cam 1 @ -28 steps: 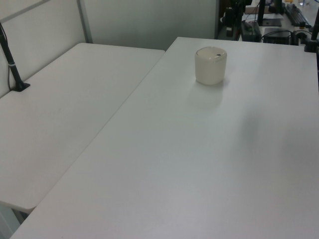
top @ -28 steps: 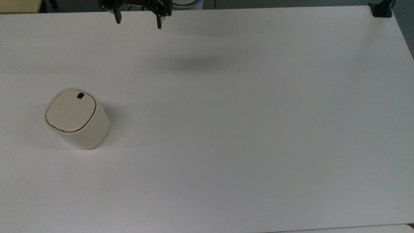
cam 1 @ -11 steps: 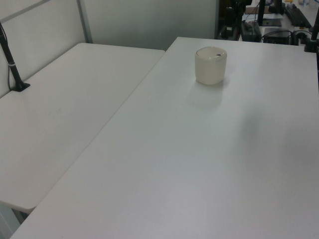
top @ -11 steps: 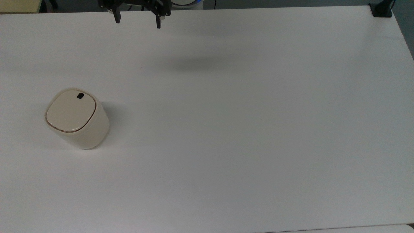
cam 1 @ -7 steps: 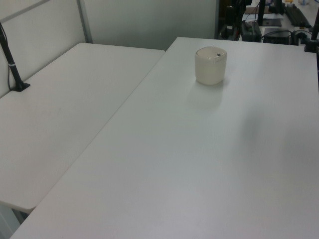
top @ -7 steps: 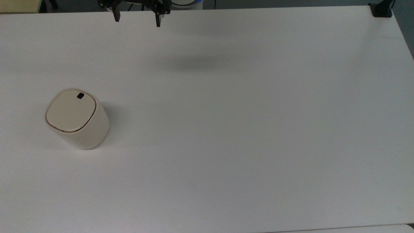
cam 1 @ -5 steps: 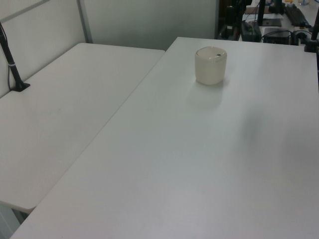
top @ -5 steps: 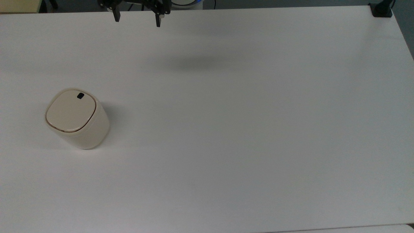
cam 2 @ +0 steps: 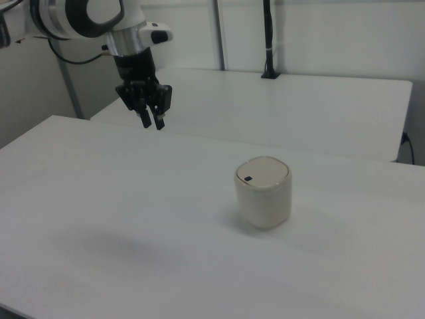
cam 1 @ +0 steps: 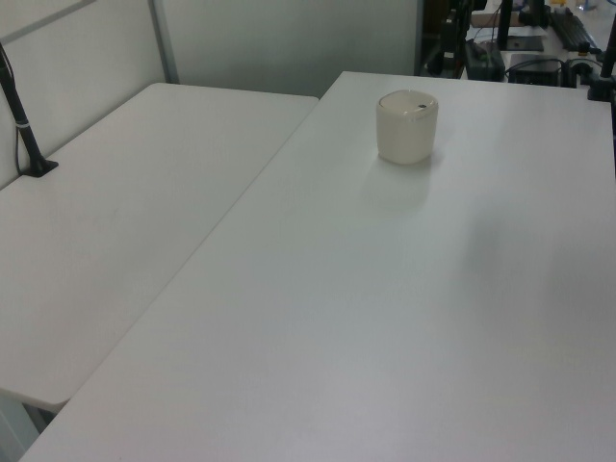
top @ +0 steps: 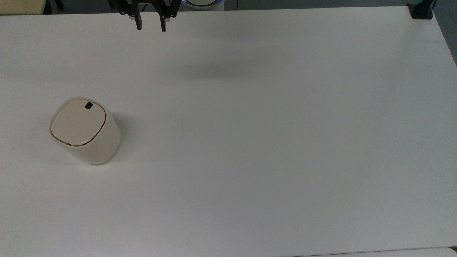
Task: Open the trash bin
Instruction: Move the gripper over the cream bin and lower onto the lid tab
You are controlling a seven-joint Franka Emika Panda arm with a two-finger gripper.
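The approach step is judged to be in hand, with nothing yet touched: the lid is shut and the bin is untouched. Nearest in the right view, the white table (cam 2: pixel 99 219) is seen bare in the lower half of the frame; beyond it, right of centre, the trash bin (cam 2: pixel 263 192) is found upright on the tabletop. In the top view the trash bin (top: pixel 85 130) sits at the middle left of the frame; in the left view it (cam 1: pixel 407 126) stands near the top, right of centre. It is noted as a small cream-beige bin with rounded-square outline, a flat lid (top: pixel 78 121) closed flush, a thin brown line traced round the lid's edge, and a small black latch (top: pixel 89 105) set near the lid edge that faces the top of the frame in the top view. Farther off, the gripper (cam 2: pixel 152 120) is held in the air at the upper left of the right view, well apart from the bin, its fingers pointing down; in the top view the gripper (top: pixel 151 24) is seen at the upper edge with a clear gap between the two fingers, nothing held. The next move is judged to call for travel across to the bin, a descent over the latch, and a press there, or a fingertip worked under the lid edge.
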